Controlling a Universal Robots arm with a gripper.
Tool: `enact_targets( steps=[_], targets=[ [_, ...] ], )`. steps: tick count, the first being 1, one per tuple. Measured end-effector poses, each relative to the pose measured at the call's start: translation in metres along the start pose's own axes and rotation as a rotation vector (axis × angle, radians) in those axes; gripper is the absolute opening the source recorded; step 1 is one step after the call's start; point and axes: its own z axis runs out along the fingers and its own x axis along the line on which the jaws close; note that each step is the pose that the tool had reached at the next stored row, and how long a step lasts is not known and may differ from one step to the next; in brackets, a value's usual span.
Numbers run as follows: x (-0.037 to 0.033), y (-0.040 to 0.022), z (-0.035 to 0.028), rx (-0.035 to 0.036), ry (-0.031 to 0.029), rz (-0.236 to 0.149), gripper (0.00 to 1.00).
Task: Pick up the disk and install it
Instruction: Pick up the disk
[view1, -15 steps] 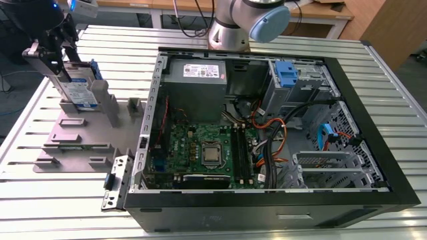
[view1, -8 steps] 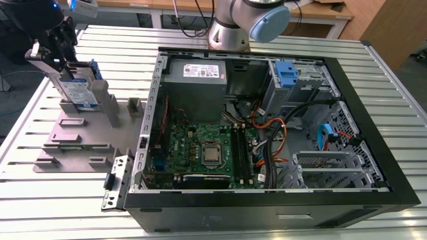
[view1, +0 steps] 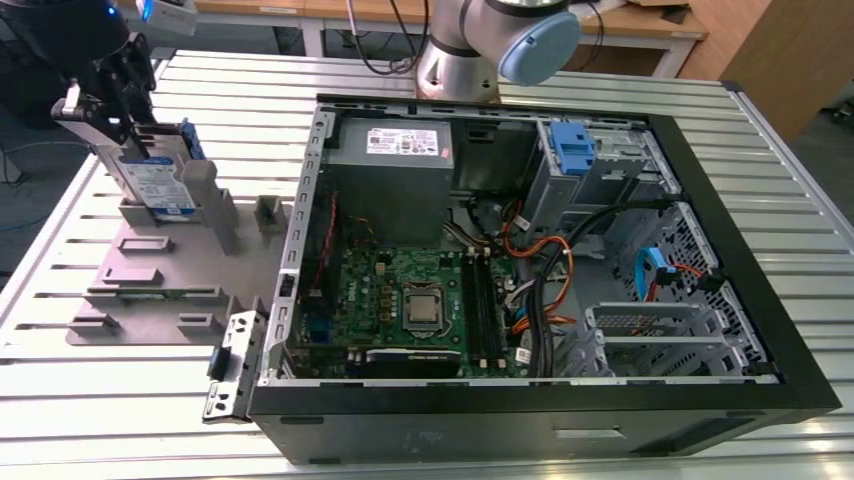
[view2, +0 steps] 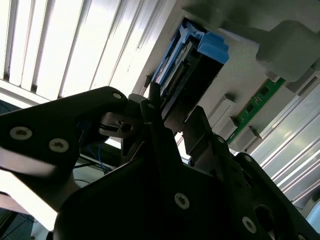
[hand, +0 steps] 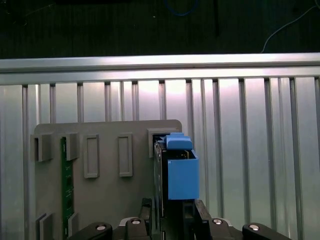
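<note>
Whether gripper and disk (view1: 150, 178) are in contact is not clear. In the exterior view the gripper sits over the disk's upper edge. In both wrist views its own black body covers the place where the two would meet. We therefore cannot tell whether it clamps the disk or stands slack around it.

We find the disk upright on its edge in a slot of the grey holder (view1: 147, 262), at the exterior view's left and outside the computer case (view1: 534, 405). Its lower end is sunk in the slot and hidden. A white-and-blue label shows on the face we see.

In the first wrist view the disk (hand: 182, 175) presents its blue end tab, with the gripper (hand: 167, 209) astride it. In the second wrist view the gripper (view2: 172, 107) hides most of the disk (view2: 212, 47) behind it. A green memory stick (hand: 63, 185) stands in another slot of the holder (hand: 105, 200).

The arm (view1: 494, 40) is cut off by the upper edge of the exterior view.

Holder and case rest on a slatted metal table (view1: 80, 400), the case lying open just beside the holder. Inside we note a grey power box (view1: 394, 175), a green board (view1: 387, 290) and a blue bracket (view1: 571, 150) in the far drive cage. Orange and black cables (view1: 547, 250) lie tangled between board and cage. The case's near wall hides the board's nearest edge.
</note>
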Motion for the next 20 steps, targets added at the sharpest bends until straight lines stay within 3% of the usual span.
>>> enact_targets(
  steps=[20],
  targets=[
    [-0.0001,-0.0003,-0.0016,0.0000,-0.0006,0.000,0.45]
  ],
)
